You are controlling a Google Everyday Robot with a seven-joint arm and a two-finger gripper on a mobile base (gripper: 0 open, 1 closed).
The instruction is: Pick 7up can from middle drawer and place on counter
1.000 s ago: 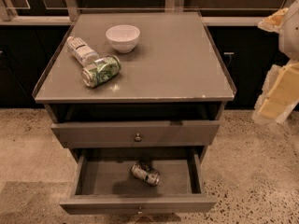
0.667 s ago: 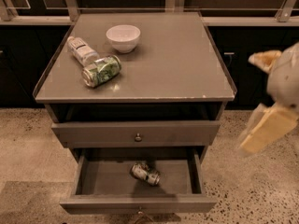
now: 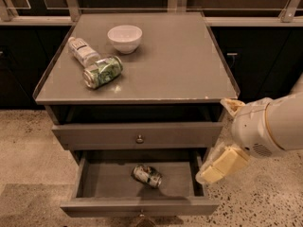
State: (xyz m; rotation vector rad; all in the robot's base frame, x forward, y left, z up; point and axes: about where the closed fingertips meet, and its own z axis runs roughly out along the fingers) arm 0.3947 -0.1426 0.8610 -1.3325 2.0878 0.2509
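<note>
The gripper [image 3: 218,138] has swung in from the right side of the view and dropped. A second ago it hung level with the right edge of the counter [image 3: 180,60], well clear of it. Now it sits just off the cabinet's front right corner, with its upper finger by the counter's lip and its lower finger beside the right wall of the middle drawer [image 3: 102,179]. Its two tan fingers are spread wide and hold nothing.

The 7up can [image 3: 147,175] has not moved. It lies on its side on the drawer floor, about midway between the left and right walls and apart from them all. The drawer stands pulled out and the closed drawer [image 3: 94,136] above it leaves the opening free.

On the counter's left part, the white bowl [image 3: 124,38], the clear bottle [image 3: 82,51] and the leafy green can [image 3: 102,71] lie as before.

The arm appears to be in its approach. The grasp is not yet begun, and the gripper likely has to travel leftward over the drawer and descend onto the can. The can's round, lying body could roll if nudged.
</note>
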